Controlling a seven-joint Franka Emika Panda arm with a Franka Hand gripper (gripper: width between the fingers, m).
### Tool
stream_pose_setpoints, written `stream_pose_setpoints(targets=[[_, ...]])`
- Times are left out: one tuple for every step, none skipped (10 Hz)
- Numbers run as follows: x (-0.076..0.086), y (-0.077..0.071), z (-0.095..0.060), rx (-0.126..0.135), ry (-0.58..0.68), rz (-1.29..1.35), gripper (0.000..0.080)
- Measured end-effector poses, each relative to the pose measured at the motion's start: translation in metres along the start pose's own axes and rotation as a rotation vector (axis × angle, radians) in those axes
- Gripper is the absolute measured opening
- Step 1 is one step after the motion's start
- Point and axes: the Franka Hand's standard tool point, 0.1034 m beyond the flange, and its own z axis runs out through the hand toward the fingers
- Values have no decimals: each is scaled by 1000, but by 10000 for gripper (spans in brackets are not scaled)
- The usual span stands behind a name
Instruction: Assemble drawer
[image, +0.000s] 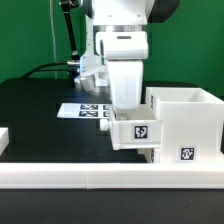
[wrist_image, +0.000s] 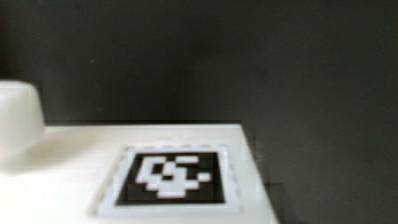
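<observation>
From my remote station, the gripper hangs straight down over the small tray, its white body covering the fingers where they meet the tray's upper edge. I cannot tell how wide the jaws stand, nor whether they clamp the tray wall or only touch it; the wrist view shows no fingertip clearly, only a pale rounded form at the frame edge that I cannot identify.

The small tray sits against the open side of the drawer shell, on the exterior view's left of it, and appears partly entered into the shell; its front face carries a black-and-white tag. The shell stands upright, open at the top, with its own tag low on the front face. In the wrist view a white surface with a tag fills the lower part, blurred.

Behind the gripper, the marker board lies flat on the table, partly hidden by the small tray. A long white border rail runs across the foreground in front of the shell and tray. A short white piece shows at the exterior view's left edge.

The table is black and matte. The backdrop is green, and a dark cable drops behind the arm.
</observation>
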Motion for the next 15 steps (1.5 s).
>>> stream_pose_setpoints(targets=[[0,0,0,-6,-4,-13,42],[-2,0,1,-13,-1,0,42],[-1,0,1,-14,-1,-1,42],[-1,0,1,-14,-1,0,42],[-1,0,0,-12,-2,8,130],[-1,3,-4,-11,-5,26,270],[1,6,-7,-14,-5,41,405],[2,7,-11,-12,-6,52,405],[4,9,-19,-7,-13,64,577],[4,11,-32,-4,-25,66,627],[-1,13,-42,-5,-34,68,627],[-10,16,-52,-1,-45,75,646],[-20,20,-61,-7,-54,87,646],[-30,24,-67,-11,-58,67,649],[-43,32,-71,-16,-61,55,649]])
